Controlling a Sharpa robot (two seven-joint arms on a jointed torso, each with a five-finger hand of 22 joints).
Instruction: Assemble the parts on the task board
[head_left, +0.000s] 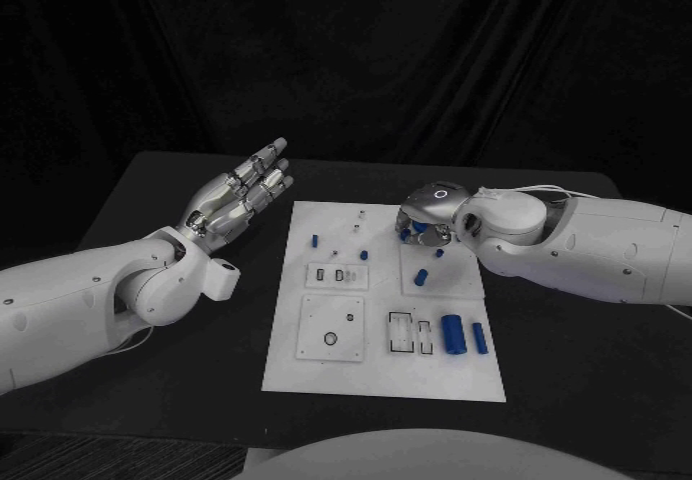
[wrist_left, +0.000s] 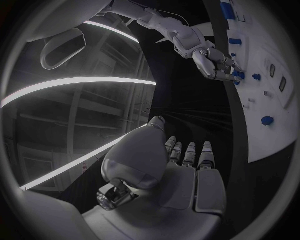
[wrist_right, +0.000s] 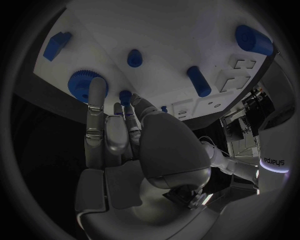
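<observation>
The white task board (head_left: 382, 375) lies in the middle of the black table. Blue parts lie on it: two cylinders (head_left: 462, 335) at its near right, a shorter one (head_left: 423, 277) further back, and small pegs (head_left: 316, 240) towards its left. My right hand (head_left: 433, 222) hangs over the board's far right corner. There one finger lies on a blue gear (wrist_right: 81, 82), and the thumb and other fingers close around a small blue peg (wrist_right: 125, 95). My left hand (head_left: 238, 200) is raised beside the board's far left edge, fingers apart, holding nothing.
Two raised white plates (head_left: 333, 325) with slots and holes sit on the board's left half. A blue block (wrist_right: 56, 44), a peg (wrist_right: 134, 57) and a cylinder (wrist_right: 199, 81) lie beyond the right hand's fingertips. Bare black table (head_left: 577, 360) surrounds the board.
</observation>
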